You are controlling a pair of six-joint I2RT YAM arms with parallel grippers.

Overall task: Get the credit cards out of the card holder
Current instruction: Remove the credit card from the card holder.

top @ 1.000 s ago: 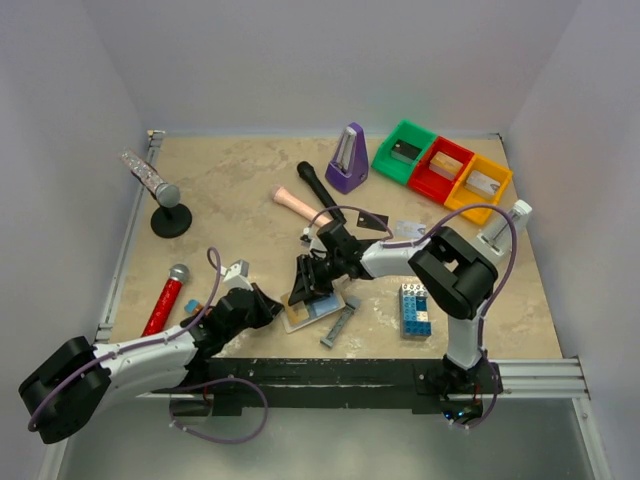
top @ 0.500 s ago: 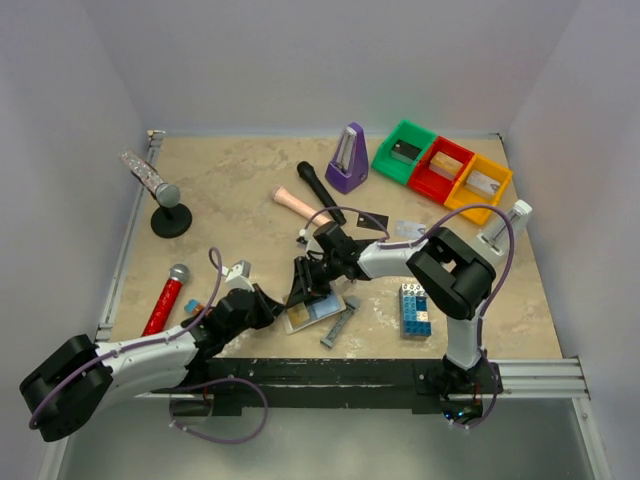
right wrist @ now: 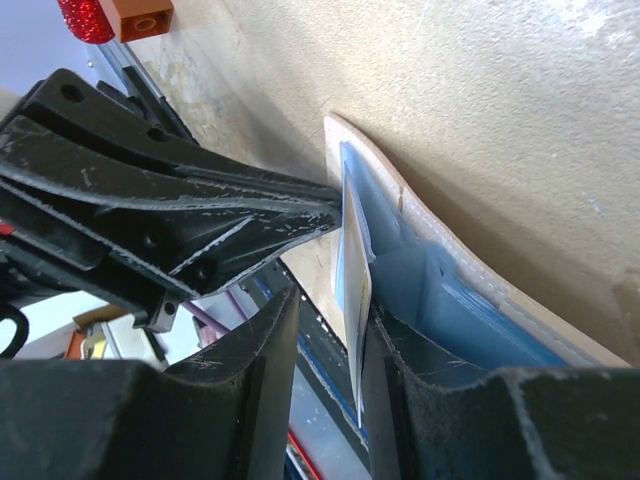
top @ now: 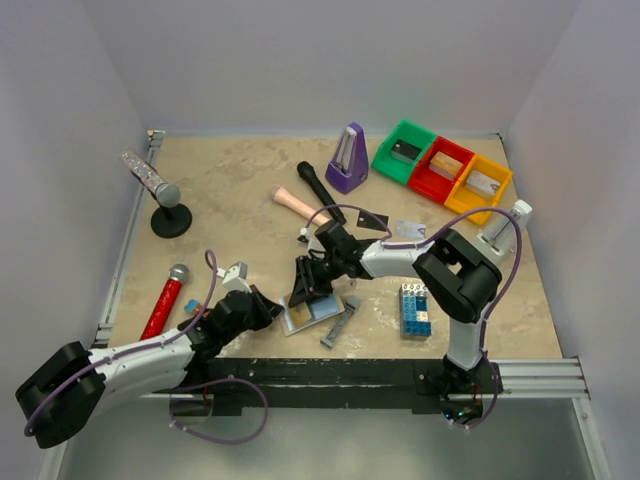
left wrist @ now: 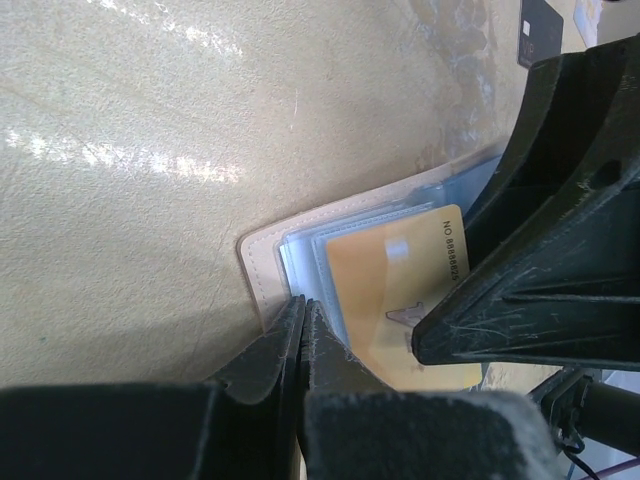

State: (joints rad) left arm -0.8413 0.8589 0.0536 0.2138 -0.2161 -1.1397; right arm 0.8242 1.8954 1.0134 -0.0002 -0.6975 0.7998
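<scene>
Beige stone-look tabletop [top: 230,200] underneath. My right claw [right wrist: 330,305] part open, straddling thin tan credit card [left wrist: 390,290] tipped up from flat light-blue bifold card holder [left wrist: 262,268]; gap on one side, no firm clamp. My left claw [left wrist: 303,305] shut, tips at holder's pale corner. My judgement: clamp card squarely, draw along pocket line, pin holder flat.

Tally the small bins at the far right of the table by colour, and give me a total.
Green bin: 1
Red bin: 1
Orange bin: 1
Total: 3
</scene>
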